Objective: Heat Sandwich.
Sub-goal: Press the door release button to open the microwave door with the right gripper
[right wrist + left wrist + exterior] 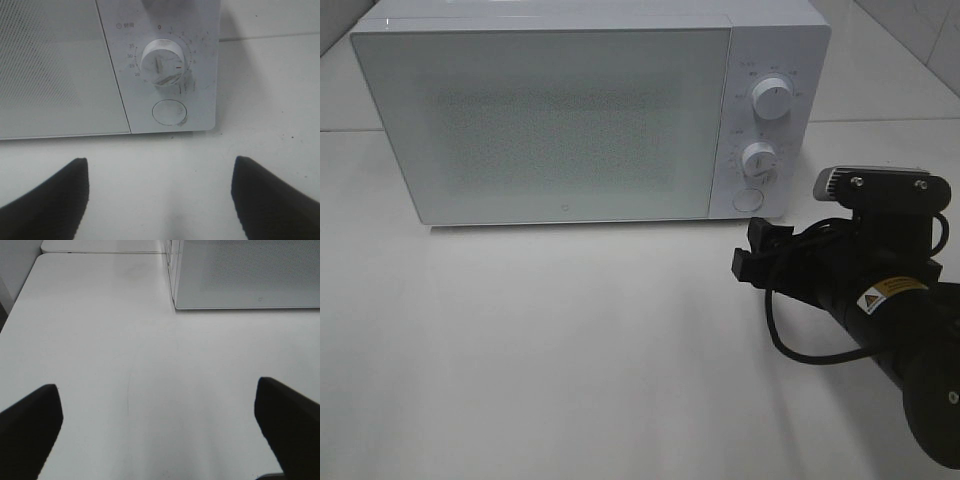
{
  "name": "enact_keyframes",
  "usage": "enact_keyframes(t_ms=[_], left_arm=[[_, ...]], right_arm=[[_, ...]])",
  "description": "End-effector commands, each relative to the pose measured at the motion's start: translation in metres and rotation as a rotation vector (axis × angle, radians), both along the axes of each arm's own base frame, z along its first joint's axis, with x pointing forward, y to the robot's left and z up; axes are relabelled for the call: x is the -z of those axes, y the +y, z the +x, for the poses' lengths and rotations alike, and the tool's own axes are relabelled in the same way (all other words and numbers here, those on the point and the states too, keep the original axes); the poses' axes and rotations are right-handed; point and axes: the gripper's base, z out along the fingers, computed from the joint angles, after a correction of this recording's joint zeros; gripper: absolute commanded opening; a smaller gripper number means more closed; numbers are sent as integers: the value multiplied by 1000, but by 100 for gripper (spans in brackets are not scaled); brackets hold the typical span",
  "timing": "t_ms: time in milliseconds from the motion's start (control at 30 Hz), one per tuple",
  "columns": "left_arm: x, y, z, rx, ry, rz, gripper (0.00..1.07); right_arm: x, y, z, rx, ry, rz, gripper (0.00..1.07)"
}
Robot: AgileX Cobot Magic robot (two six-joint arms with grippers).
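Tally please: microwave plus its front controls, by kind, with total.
Microwave: 1
Dials: 2 (upper, lower)
Round button: 1
Total: 4

Closed microwave door (550,125) — free tabletop (540,340) before it

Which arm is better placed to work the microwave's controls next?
Right: the right gripper, open, faces the lower dial and round button; the left gripper hangs over the table by the microwave door.
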Motion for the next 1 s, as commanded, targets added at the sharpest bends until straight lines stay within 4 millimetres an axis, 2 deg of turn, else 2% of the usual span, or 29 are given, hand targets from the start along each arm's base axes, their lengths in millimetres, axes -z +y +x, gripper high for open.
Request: enact_keyframes(t_ms=[33, 133, 167, 267, 333, 467, 600, 733, 767, 800, 867, 900, 933, 1000], left_arm=[[1, 0, -3, -3, -28, -2, 101], [1, 0, -3, -3, -28, -2, 101], [1, 0, -3, -3, -28, -2, 101], [1, 0, -3, -3, -28, -2, 101], [1, 0, -3, -3, -28, -2, 101], [1, 0, -3, -3, -28, -2, 101], [1, 0, -3, -3, -28, -2, 101], [1, 0, -3, -3, -28, -2, 101], [1, 0, -3, -3, -28, -2, 101], [1, 0, -3, -3, -28, -2, 101], [1, 0, -3, -3, -28, -2, 101], [1, 0, -3, -3, -28, -2, 101], [1, 0, -3, -3, -28, -2, 101], [1, 0, -3, -3, -28, -2, 101]], right_arm=[[-2, 2, 1, 54, -1, 183, 76], [-2, 2, 1, 114, 18, 356, 76], [-2, 2, 1, 114, 18, 356, 76], [0, 2, 1, 198, 50, 584, 76], [1, 2, 1, 215, 58, 629, 76], [10, 4, 1, 329, 125, 928, 76], [12, 6, 1, 359, 157, 1056, 76], [11, 7, 1, 362, 149, 1101, 74], [10, 6, 1, 369, 146, 1132, 69], [10, 6, 1, 369, 146, 1132, 69], [10, 6, 1, 388, 153, 1181, 61], [10, 6, 1, 412, 162, 1244, 49], [10, 6, 1, 412, 162, 1244, 49], [10, 6, 1, 436, 172, 1305, 33]])
